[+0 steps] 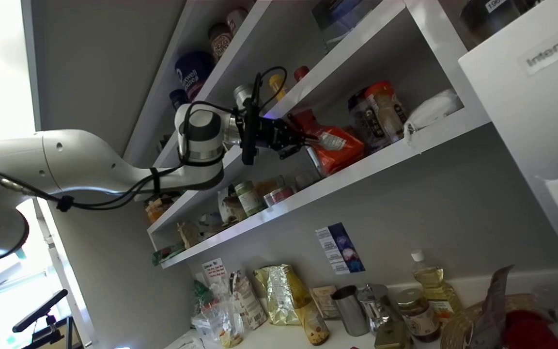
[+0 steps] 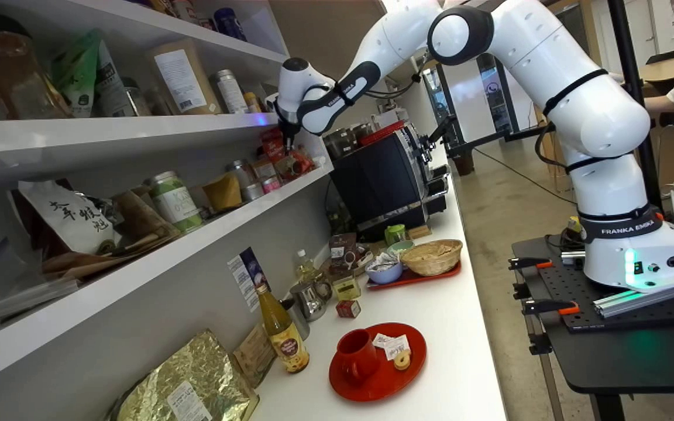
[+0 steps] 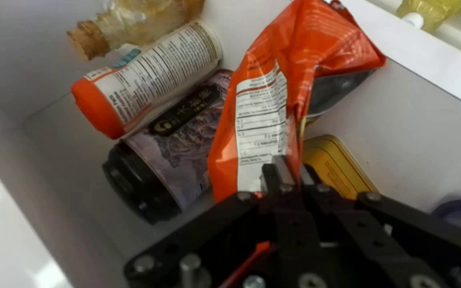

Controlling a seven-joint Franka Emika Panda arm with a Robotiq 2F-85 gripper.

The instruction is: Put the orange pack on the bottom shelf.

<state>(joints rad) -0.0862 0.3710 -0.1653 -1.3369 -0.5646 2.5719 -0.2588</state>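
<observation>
The orange pack is a crumpled orange-red packet with a white printed label. It also shows in the wrist view and, partly hidden, in an exterior view. My gripper is shut on one edge of the pack; its fingertips pinch the folded film in the wrist view. The pack is tilted, with its lower end close to the bottom shelf at its far end beside the jars. The bottom shelf is the lowest white board in both exterior views. I cannot tell whether the pack touches it.
An orange-lidded jar and a black-capped jar stand beside the pack. A yellow tin is on its other side. A white cloth or bag lies near the shelf's end. A higher board runs above.
</observation>
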